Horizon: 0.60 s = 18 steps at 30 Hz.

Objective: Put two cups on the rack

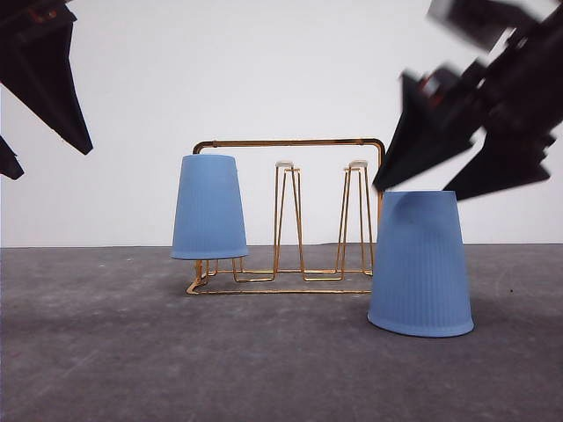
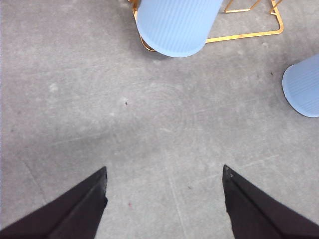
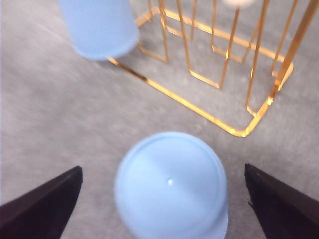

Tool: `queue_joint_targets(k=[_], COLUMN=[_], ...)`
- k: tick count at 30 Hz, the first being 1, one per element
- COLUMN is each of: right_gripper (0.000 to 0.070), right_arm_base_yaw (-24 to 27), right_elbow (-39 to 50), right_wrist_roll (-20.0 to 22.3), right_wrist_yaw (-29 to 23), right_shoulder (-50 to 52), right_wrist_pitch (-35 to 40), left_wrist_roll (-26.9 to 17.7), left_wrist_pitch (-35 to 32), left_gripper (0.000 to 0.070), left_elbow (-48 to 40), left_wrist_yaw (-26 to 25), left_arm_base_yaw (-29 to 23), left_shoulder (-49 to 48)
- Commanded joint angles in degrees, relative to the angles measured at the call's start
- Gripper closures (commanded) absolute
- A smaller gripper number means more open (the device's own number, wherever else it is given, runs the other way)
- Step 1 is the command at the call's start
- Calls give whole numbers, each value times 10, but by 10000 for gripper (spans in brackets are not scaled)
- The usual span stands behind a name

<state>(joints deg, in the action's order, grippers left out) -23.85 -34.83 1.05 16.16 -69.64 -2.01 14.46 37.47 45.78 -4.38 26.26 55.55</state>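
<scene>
One light-blue cup [image 1: 209, 207] hangs upside down over the left prong of the gold wire rack [image 1: 290, 142]. The other cup [image 1: 420, 264] stands upside down on the table, in front of the rack's right end. My right gripper [image 1: 412, 190] hovers open just above this cup, a finger to each side, and looks blurred. In the right wrist view the cup's closed base [image 3: 172, 184] lies between the open right gripper [image 3: 163, 174] fingers. My left gripper [image 1: 53, 163] hangs open high at the left, holding nothing. In the left wrist view its gripper [image 2: 164, 172] stands over bare table, well short of the racked cup [image 2: 174, 25].
Two middle prongs with white tips [image 1: 285, 164] stand free on the rack. The grey table [image 1: 132, 352] stretches in front, with a white wall behind. The rack's base wire [image 3: 209, 114] runs close behind the standing cup.
</scene>
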Motion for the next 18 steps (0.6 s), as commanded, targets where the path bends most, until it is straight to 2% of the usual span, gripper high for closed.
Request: queue_joint_targets(k=[1, 5, 9, 11, 13, 18], right_gripper=[37, 60, 238, 287, 313, 314], right_arm_base_yaw=[-3, -3, -3, -3, -3, -3], right_elbow=[-6, -6, -6, -10, -28, -124], right_wrist_roll=[-7, -14, -31, -48, -60, -62], right_wrist_yaw=[-5, -8, -10, -10, -11, -16], right_shoulder=[-26, -68, -78, -69, -56, -33], right_wrist_pitch=[12, 19, 19, 1, -42, -204], left_wrist_roll=[2, 2, 2, 2, 2, 2], left_wrist_pitch=[-7, -23, -32, -30, -28, -28], left_gripper=[277, 277, 277, 277, 277, 277], left_elbow=[7, 7, 7, 7, 7, 7], left_wrist_yaw=[2, 6, 10, 10, 10, 17], left_arm_base_yaw=[2, 2, 2, 2, 2, 2], left_shoulder=[5, 5, 5, 5, 5, 5])
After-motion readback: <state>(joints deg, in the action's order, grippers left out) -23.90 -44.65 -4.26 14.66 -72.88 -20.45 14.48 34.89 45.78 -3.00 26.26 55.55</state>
